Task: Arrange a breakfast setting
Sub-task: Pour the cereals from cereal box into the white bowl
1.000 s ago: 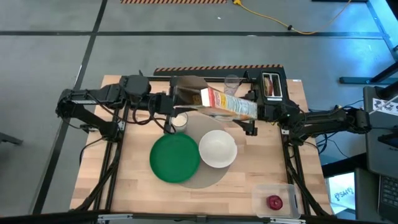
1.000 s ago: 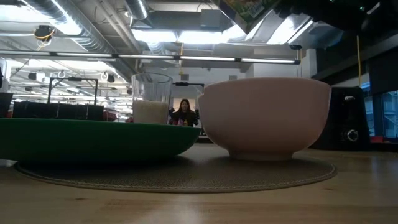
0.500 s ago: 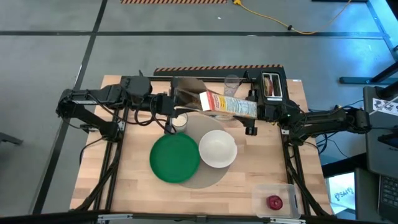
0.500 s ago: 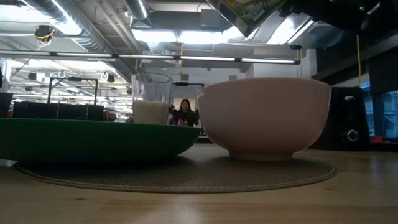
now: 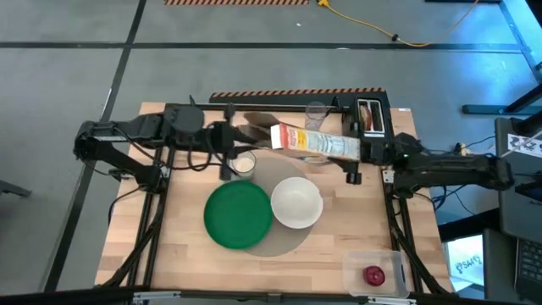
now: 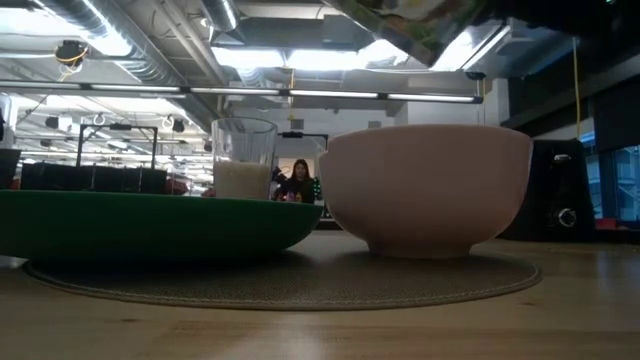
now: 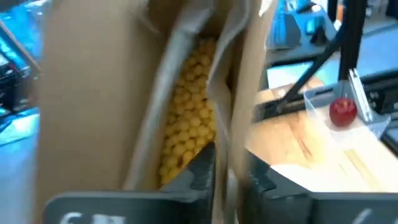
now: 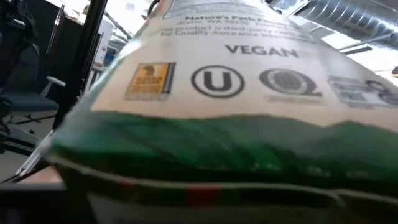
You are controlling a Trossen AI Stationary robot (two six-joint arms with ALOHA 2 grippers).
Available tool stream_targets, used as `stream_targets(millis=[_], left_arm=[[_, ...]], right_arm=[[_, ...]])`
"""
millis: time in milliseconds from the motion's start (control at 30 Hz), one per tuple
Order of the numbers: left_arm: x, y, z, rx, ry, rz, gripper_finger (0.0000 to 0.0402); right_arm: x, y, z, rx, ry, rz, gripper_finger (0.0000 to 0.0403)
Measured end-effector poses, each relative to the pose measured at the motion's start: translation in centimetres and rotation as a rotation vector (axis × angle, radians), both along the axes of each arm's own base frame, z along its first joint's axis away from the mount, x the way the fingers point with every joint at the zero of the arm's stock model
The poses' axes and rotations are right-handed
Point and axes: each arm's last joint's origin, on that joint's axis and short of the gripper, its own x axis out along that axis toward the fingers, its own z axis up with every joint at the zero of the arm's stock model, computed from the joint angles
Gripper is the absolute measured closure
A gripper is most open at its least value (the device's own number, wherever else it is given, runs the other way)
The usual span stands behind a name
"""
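A cereal box (image 5: 313, 142) hangs lying on its side over the far part of the table, held between my two grippers. My left gripper (image 5: 237, 140) is shut on its open end, where yellow cereal (image 7: 186, 112) shows inside. My right gripper (image 5: 356, 154) is at the box's closed end. Below, a green plate (image 5: 239, 214) and a white bowl (image 5: 296, 202) rest on a round grey mat (image 5: 279, 246). A glass of milk (image 5: 244, 163) stands beside the mat's far edge. A red apple (image 5: 373, 274) lies in a clear tub. My left gripper pinches a brown top flap (image 7: 227, 163) of the box's open end between its two fingers, coming roughly level from the table's left. The box is clear of the table. My right gripper holds the box's closed end (image 5: 345, 149) from the table's right. The box itself hides the fingers.
A toaster (image 5: 371, 117) and an empty glass (image 5: 316, 112) stand at the table's far edge, right behind the box. The clear tub (image 5: 385, 263) sits at the near right corner. A person (image 6: 297, 180) sits far off in the room.
The box has shifted toward the table's right edge with my right gripper. My left gripper has rolled, and the brown flaps at the box's open end have turned flatter.
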Motion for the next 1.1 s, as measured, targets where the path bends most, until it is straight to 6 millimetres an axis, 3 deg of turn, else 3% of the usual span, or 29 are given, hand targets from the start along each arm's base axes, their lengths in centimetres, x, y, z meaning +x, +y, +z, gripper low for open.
stream_targets(millis=[233,433,733,967,1100], left_arm=[[-0.7,-0.1,-0.3,-0.070,0.043,0.027,0.0286],[-1.3,-1.0,-0.6,-0.121,0.084,0.015,0.0252],[-1.4,-3.1,-0.9,-0.153,0.101,-0.004,0.0256],[-1.1,-4.9,-1.4,-0.162,0.113,0.016,0.0271],[-0.6,-5.9,-2.0,-0.168,0.125,0.033,0.0277]], right_arm=[[-4.0,0.6,0.4,0.032,0.058,0.003,0.0160],[-8.0,1.1,1.3,0.073,0.147,-0.003,0.0168],[-13.0,1.8,3.3,0.140,0.293,-0.031,0.0165],[-15.2,2.1,4.3,0.198,0.396,-0.021,0.0166],[-15.8,2.3,4.0,0.217,0.483,0.010,0.0165]])
